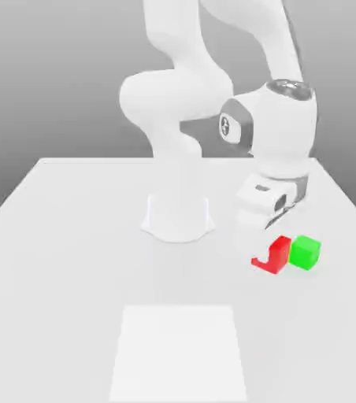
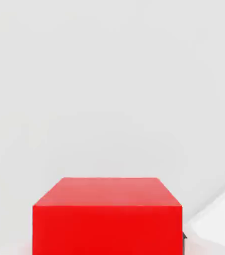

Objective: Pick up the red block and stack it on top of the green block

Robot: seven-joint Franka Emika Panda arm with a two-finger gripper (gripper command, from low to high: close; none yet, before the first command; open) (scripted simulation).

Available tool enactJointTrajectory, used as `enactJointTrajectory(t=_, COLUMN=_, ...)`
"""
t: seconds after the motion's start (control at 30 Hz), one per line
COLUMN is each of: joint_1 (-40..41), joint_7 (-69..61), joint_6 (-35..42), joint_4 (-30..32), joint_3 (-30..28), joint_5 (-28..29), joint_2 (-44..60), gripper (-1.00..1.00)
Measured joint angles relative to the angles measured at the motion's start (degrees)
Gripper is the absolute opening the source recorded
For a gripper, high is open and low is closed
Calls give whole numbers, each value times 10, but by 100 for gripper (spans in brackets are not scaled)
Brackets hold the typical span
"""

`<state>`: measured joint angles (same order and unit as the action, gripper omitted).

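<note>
- Smooth pale tabletop [image 1: 79, 268] under a grey gradient backdrop [image 1: 55, 79] in the exterior view; a flat white panel [image 1: 179, 354] lies toward the near edge.
- Glossy white, rounded arm [image 1: 173, 94]; its gripper [image 1: 271, 252] is closed on the red block [image 1: 279, 255], a matte cube.
- Green block [image 1: 305, 252], also a plain cube, sits just beside it, toward the exterior view's right.
- Hand view: the red block's flat, sharp-edged faces against plain pale grey.

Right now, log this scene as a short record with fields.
arm: white, bent over the table
gripper: at the red block, fingers closed on it
red block: partly hidden by the gripper
green block: just to the red block's right in the exterior view
stack: not yet made
</note>
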<state>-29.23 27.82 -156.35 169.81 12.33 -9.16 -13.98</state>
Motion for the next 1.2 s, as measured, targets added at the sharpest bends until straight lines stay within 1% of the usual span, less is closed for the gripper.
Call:
enactJointTrajectory(t=0.23, joint_1=-115, joint_7=160, joint_6=39, joint_4=11, joint_3=112, joint_5=-77, joint_2=-51, gripper=-100)
enactJointTrajectory(t=0.33, joint_1=-128, joint_7=192, joint_6=33, joint_4=12, joint_3=135, joint_5=-83, joint_2=-48, gripper=-100)
enactJointTrajectory(t=0.8, joint_1=-81, joint_7=236, joint_6=-56, joint_4=9, joint_3=170, joint_5=-21, joint_2=40, gripper=-100)
enactJointTrajectory(t=1.03, joint_1=-57, joint_7=269, joint_6=-103, joint_4=9, joint_3=180, joint_5=26, joint_2=92, gripper=-100)
enactJointTrajectory(t=1.2, joint_1=-44, joint_7=302, joint_6=-136, joint_4=10, joint_3=179, joint_5=73, joint_2=129, gripper=-100)
